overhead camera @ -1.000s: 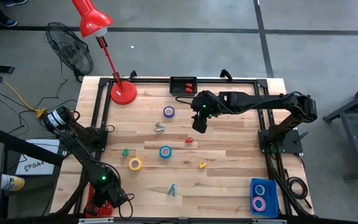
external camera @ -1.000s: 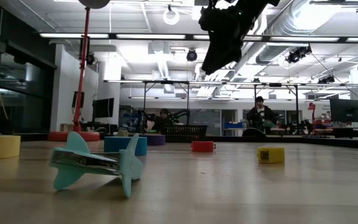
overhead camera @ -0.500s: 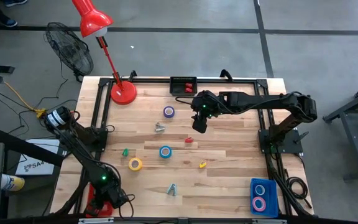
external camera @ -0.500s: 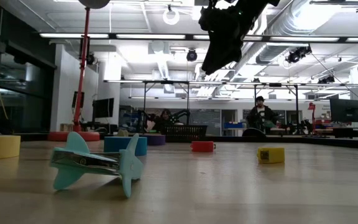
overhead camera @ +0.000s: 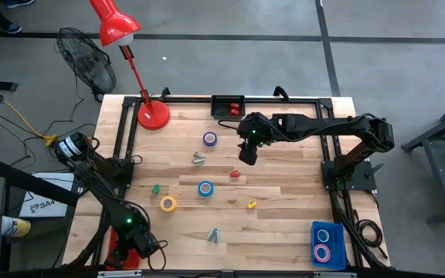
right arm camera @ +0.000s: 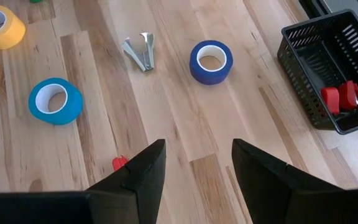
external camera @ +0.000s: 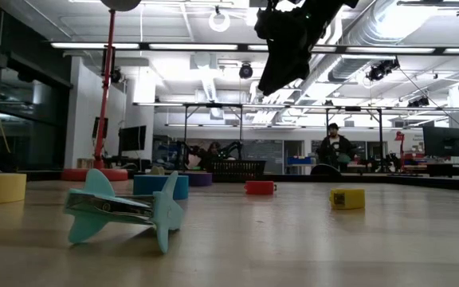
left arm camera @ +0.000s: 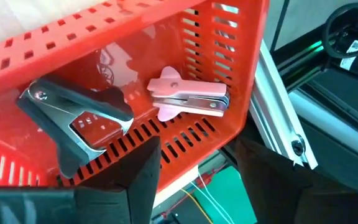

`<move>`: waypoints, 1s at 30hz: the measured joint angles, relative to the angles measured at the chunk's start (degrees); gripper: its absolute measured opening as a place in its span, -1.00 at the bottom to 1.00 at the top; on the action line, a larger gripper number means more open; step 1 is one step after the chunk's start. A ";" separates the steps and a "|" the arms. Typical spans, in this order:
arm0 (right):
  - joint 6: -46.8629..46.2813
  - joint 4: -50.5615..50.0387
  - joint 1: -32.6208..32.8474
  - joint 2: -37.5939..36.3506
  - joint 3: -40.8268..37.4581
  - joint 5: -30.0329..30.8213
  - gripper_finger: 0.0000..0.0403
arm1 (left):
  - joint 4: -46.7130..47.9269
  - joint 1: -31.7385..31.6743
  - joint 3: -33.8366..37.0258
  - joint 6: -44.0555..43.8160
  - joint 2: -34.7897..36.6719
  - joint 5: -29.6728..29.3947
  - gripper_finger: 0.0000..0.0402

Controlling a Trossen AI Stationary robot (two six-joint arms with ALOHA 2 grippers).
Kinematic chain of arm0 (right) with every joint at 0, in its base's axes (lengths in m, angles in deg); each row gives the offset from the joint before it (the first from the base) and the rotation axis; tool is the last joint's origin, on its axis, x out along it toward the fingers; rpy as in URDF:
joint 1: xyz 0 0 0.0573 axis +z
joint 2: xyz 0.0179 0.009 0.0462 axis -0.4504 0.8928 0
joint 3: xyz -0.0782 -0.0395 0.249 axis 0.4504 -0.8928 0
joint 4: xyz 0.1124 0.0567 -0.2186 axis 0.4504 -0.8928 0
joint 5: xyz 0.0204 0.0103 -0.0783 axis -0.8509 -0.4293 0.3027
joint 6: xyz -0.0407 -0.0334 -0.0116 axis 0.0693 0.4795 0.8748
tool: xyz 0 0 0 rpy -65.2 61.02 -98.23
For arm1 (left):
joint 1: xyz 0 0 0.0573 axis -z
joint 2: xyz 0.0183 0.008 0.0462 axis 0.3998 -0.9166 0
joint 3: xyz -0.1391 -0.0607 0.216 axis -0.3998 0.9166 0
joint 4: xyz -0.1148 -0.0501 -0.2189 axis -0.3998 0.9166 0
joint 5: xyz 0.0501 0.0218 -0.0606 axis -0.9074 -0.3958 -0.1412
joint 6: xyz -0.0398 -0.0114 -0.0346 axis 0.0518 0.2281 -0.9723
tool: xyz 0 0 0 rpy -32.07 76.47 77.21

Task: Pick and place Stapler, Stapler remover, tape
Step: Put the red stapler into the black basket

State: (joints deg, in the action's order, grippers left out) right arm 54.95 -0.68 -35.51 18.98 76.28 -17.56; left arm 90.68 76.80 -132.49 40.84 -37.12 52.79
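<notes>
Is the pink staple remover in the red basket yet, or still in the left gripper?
In the basket. The pink staple remover lies on the red basket floor beside a black one, clear of the left gripper.

Counter is pale wood planks, matt. Red basket is glossy slotted plastic; grey remover looks metal.

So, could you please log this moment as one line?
left gripper: open over red basket | right gripper: open, empty, above table | purple tape: on table
</notes>
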 joint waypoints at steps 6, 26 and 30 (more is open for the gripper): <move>0.02 0.88 -0.01 0.00 0.00 -0.10 -0.12 | 3.25 -0.53 -0.01 -2.81 3.04 -3.54 0.02; 4.71 9.04 0.11 0.00 -3.22 -3.04 -0.12 | 16.55 -16.40 -0.07 2.84 15.47 -27.42 0.02; 7.96 16.23 0.14 0.00 -6.73 -5.68 -0.12 | 17.86 -17.68 -0.07 3.57 17.34 -32.70 0.02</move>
State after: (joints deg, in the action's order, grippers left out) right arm 62.91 15.54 -35.37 18.98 69.55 -23.24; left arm 108.54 59.11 -132.56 44.41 -19.79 20.09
